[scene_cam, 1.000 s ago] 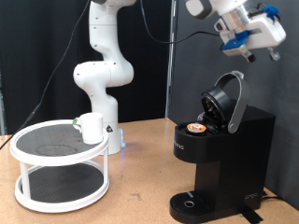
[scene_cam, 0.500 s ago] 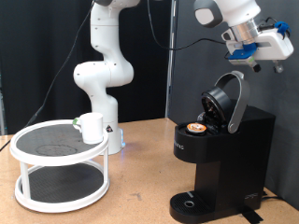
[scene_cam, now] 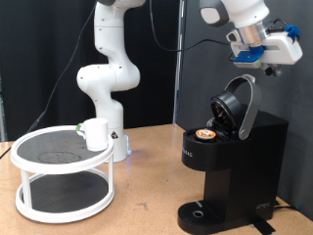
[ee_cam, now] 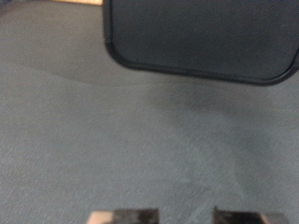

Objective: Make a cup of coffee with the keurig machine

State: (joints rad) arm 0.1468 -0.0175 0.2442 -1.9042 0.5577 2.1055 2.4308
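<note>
Black curtain backdrop, wooden tabletop (scene_cam: 147,201) under everything.

Your keurig machine (scene_cam: 230,162) sits on the exterior view's right w/ its hinged lid (scene_cam: 238,106) tipped up and open. A pod (scene_cam: 205,134) w/ a brown top is seated in the holder, so loading looks done; lid isn't closed yet. Drip tray (scene_cam: 201,212) at the base has nothing on it.

The cup (scene_cam: 95,134) is well apart from the machine, at about 9 o'clock from it, standing upright on the upper tier of the white two-tier rack (scene_cam: 61,176). So the cup isn't under the spout yet.

Gripper (scene_cam: 266,61) hangs above the lid, roughly 1 o'clock from it, not touching. Vs. a second ago it came down a bit; machine, pod and cup haven't moved. You'd read that as lining up over the raised lid, but that's a judgement.

Wrist view: only the two fingertips (ee_cam: 126,217) show at the frame edge, set apart w/ nothing between them, and it's closing, holding nothing. A dark rounded panel (ee_cam: 196,37) fills the far side against the grey wall; prob. the machine's top.
</note>
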